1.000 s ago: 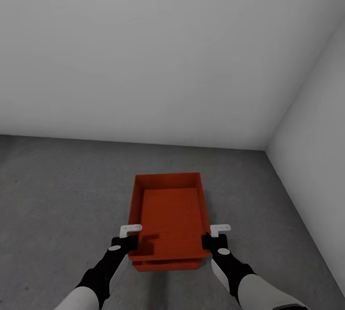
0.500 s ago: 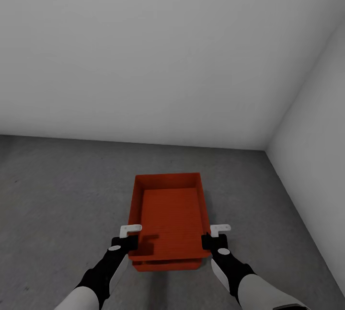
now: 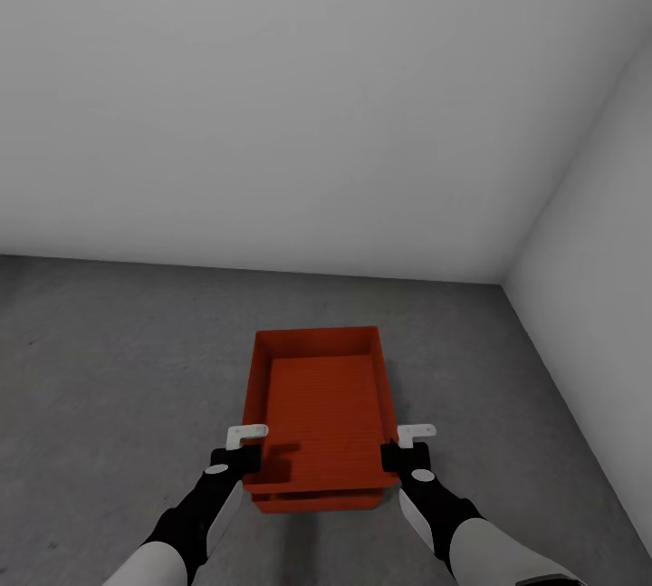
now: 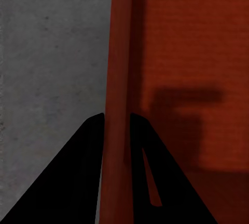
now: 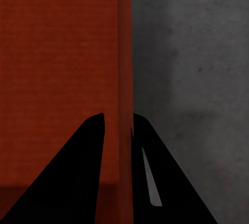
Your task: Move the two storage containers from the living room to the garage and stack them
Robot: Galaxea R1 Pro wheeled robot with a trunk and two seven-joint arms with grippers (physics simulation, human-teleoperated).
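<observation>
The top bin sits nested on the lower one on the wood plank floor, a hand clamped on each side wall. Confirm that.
Wrong floor. The floor is dark grey concrete, as the head view shows. The rest holds: the top bin sits on the lower bin, with the left hand and right hand clamped on its side walls.

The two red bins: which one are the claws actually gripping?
The upper storage container: the left gripper and right gripper pinch its side walls. The lower container just peeks out beneath its near edge.
</observation>
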